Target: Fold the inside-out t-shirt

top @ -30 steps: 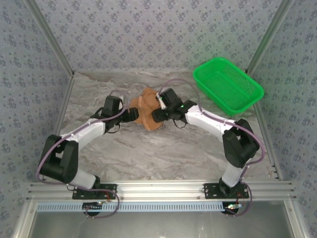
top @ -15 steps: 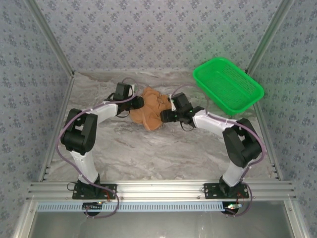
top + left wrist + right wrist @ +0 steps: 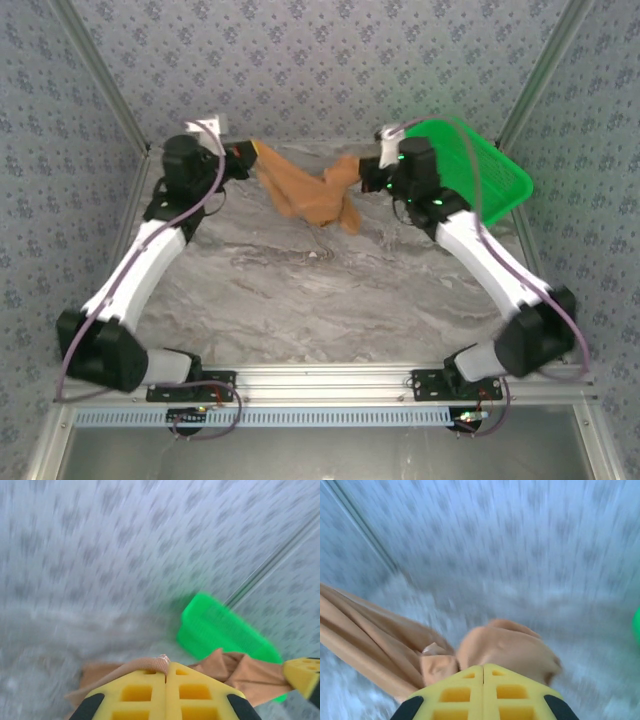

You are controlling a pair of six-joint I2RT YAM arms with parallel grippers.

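Top view: the left end effector (image 3: 246, 155) and right end effector (image 3: 366, 173) are both up near the far patterned wall (image 3: 320, 70), well apart, with the soft, wrinkled orange-tan short-sleeved cloth t-shirt (image 3: 310, 195) strung between them.

- The t-shirt sags in the middle over the far part of the grey marbled bench (image 3: 300, 290). A loose tail hangs lower toward the right side (cannot tell whether it touches the bench).
- Left wrist view: the yellow pads of the left end effector (image 3: 166, 666) are pressed together, with a rolled hem of the t-shirt (image 3: 245, 672) pinched at their tips.
- Right wrist view: the right end effector (image 3: 483, 667) is likewise clamped on a bunched fold of the t-shirt (image 3: 505, 647).
- The green plastic mesh basket (image 3: 510, 175) sits at the far right, tilted, just behind the right arm, and is also seen from the left wrist (image 3: 215, 625).

Change from one second ago: the t-shirt then lay as a crumpled heap mid-bench, with both end effectors low beside it. Half a second ago they were still at the heap. Both arms have since lifted and reached toward the far wall, spreading apart and pulling the cloth out into a band. The basket is unmoved.
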